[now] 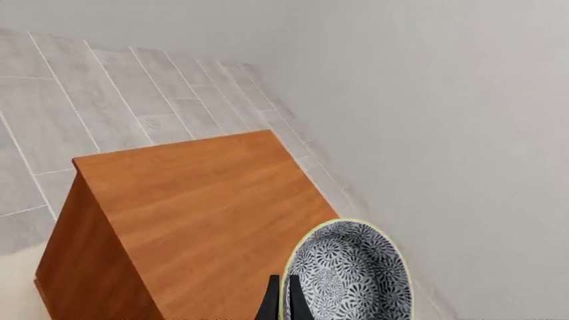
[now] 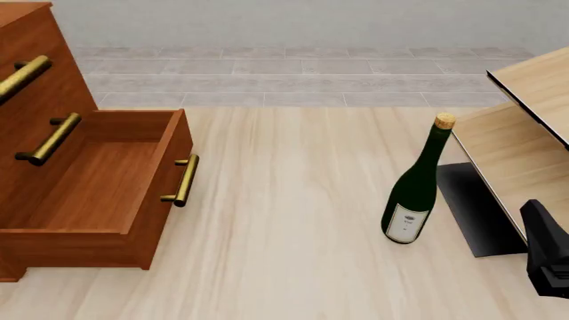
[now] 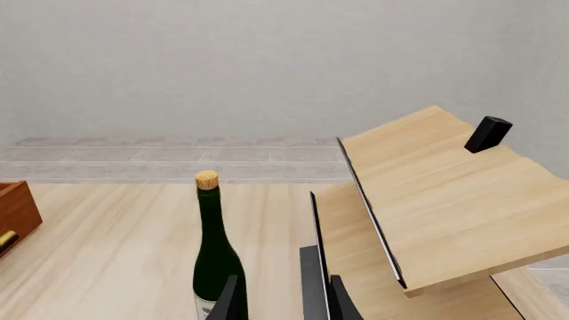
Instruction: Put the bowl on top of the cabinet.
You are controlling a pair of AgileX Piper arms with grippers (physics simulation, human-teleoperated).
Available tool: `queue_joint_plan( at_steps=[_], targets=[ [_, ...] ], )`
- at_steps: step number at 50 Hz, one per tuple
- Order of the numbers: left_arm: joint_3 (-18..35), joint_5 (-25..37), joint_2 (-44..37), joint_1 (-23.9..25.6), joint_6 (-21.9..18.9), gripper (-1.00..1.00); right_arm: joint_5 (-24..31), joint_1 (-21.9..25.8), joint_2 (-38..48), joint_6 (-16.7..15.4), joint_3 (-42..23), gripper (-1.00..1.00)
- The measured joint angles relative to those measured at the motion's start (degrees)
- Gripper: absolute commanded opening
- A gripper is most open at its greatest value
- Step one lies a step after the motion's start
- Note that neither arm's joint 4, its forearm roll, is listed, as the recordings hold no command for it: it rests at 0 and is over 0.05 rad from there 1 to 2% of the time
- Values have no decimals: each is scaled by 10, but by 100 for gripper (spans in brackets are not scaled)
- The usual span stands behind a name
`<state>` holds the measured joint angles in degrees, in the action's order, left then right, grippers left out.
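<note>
The left wrist view looks down on the flat reddish-brown top of the cabinet [image 1: 196, 200]. The bowl [image 1: 351, 280], speckled dark grey and white with a pale yellow rim, is tipped on its side over one edge of that top. My left gripper [image 1: 284, 305] is shut on the bowl's rim. Neither the bowl nor the left gripper shows in the front view. There the cabinet [image 2: 36, 80] stands at the far left with a lower drawer [image 2: 98, 180] pulled out. My right gripper [image 3: 286, 303] is open and holds nothing; it sits low beside the pale unit.
A dark green wine bottle [image 2: 414, 193] with a cork stands upright right of centre, also close in the right wrist view as the bottle [image 3: 213, 253]. A pale light-wood unit with black edges [image 2: 524, 140] fills the right side. The right arm [image 2: 547, 253] sits at the lower right.
</note>
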<state>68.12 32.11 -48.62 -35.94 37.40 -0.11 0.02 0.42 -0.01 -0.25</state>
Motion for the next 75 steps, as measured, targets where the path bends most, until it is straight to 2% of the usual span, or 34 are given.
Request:
queue_joint_plan(
  at_steps=[24, 75],
  targets=[
    [-21, -12, -19, -11, -5, -100, 0, 0, 0, 0, 0, 100],
    [-48, -94, -70, -54, -49, -100, 0, 0, 0, 0, 0, 100]
  ],
)
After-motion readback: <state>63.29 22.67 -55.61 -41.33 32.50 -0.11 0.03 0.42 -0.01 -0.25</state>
